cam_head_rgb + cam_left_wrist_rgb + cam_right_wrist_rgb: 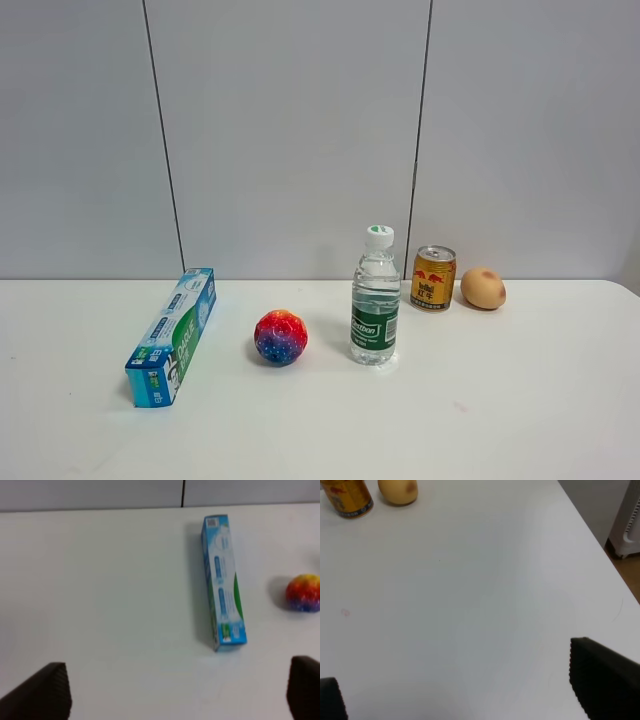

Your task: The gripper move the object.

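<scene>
Left wrist view: left end effector (175, 690) — fingers wide apart, holding nothing, short of the carton (223, 582). Carton lies flat on the desk (100, 580), well left of the ball (280, 337). Likely light, stiff, crushable card; best pinched across its narrow width near mid-length. Open desk on its left. Right end effector (465, 695) likewise spread, idle.

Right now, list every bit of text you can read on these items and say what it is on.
Water bottle: green label carries white lettering, too small to read.
Gold can: red emblem and characters, unreadable.
Long blue carton: white print along its side, blurred in both views.
Nothing else carries text.
</scene>
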Controlling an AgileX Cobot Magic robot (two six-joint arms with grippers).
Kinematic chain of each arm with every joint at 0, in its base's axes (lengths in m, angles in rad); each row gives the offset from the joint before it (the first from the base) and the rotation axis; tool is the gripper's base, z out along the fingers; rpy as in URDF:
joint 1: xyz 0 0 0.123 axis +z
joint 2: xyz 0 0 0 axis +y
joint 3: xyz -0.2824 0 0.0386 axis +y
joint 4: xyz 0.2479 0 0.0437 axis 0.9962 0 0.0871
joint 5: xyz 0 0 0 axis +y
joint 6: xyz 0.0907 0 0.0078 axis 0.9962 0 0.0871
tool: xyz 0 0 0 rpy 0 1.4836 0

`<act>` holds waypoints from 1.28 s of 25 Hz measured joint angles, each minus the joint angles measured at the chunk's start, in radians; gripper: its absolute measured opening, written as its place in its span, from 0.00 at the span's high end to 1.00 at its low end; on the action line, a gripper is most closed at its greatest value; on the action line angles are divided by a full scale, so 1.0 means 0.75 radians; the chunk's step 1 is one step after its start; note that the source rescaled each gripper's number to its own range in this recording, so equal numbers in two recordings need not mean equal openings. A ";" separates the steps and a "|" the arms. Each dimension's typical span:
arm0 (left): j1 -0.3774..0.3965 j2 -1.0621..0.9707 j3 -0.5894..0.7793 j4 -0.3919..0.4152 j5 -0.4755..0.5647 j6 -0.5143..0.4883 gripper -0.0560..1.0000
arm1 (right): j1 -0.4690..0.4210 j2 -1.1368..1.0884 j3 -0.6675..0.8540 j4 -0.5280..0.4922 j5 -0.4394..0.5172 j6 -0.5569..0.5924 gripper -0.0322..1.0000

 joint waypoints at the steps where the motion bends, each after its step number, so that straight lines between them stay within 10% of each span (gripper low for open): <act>1: 0.000 -0.077 0.069 0.000 0.001 -0.007 0.06 | 0.000 0.000 0.000 0.000 0.000 0.000 0.00; 17: 0.025 -1.218 0.896 0.006 -0.058 -0.023 0.06 | 0.000 0.000 0.000 0.000 0.000 0.000 0.00; 32: 0.099 -1.266 1.013 -0.008 -0.126 0.071 0.06 | 0.000 0.000 0.000 0.000 0.000 0.000 0.00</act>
